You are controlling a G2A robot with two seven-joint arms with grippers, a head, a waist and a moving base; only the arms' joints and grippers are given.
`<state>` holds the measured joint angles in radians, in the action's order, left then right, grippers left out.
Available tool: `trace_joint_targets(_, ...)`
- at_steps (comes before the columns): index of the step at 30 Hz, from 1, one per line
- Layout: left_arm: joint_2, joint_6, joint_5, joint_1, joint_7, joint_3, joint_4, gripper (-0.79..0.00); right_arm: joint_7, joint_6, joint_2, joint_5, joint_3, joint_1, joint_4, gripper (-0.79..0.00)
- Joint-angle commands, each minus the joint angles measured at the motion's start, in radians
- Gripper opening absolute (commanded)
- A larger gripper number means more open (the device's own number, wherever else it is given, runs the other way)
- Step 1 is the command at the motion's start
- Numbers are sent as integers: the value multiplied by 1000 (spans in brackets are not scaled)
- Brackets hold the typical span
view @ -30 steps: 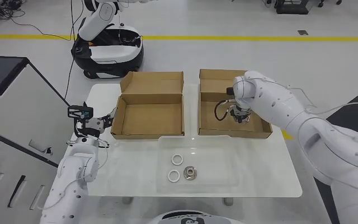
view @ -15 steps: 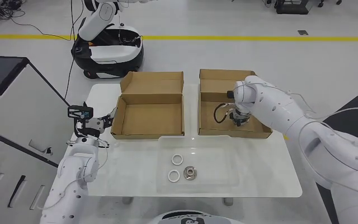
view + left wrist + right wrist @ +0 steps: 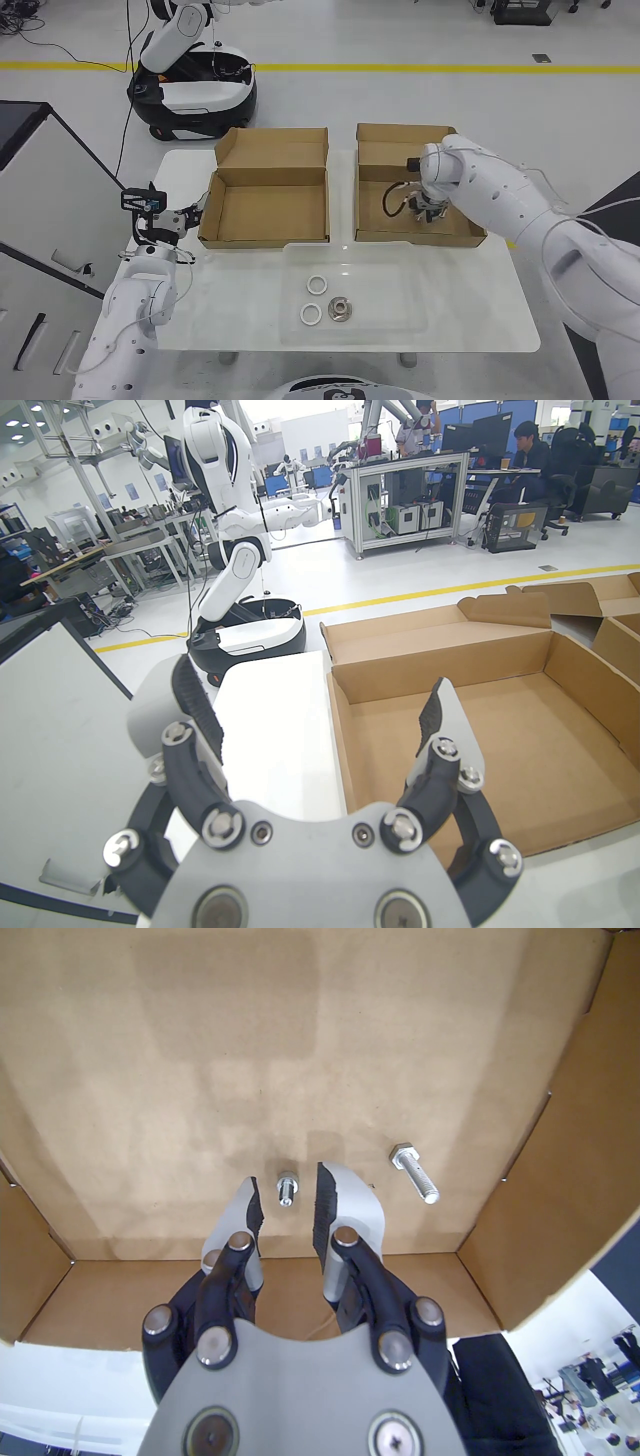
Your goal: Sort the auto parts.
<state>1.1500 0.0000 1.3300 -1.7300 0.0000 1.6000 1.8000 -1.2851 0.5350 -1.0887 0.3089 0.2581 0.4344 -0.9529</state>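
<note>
My right gripper hangs open inside the right cardboard box, low over its floor. A short bolt sits on the floor just under the gap between the fingertips, touching neither pad. A longer bolt lies on the floor beside it. From above, the right gripper is near the box's middle. Two white rings and a metal hub part lie on the table in front of the boxes. My left gripper is open and holds nothing, just left of the left box.
The left box has nothing inside; both boxes have raised back flaps. A clear tray area lies under the loose parts. Another robot on a dark base stands behind the table. A slanted panel stands to the left.
The right arm's wrist has shifted slightly over the right box. The left arm and the parts on the table have not moved.
</note>
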Motion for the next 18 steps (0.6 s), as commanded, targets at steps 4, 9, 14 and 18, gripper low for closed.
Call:
trace_joint_targets(4, 0, 0, 0, 0, 0, 0, 0, 0, 3, 3, 20, 11, 20, 1, -28, -428)
trace_joint_targets(9, 0, 0, 0, 0, 0, 0, 0, 0, 22, 13, 55, 9, 72, 2, -97, -419)
trace_joint_targets(14, 0, 0, 0, 0, 0, 0, 0, 0, 57, 24, 111, 13, 158, 26, -224, -397)
trace_joint_targets(18, 0, 0, 0, 0, 0, 0, 0, 0, 87, 42, 166, 2, 254, 76, -380, -169)
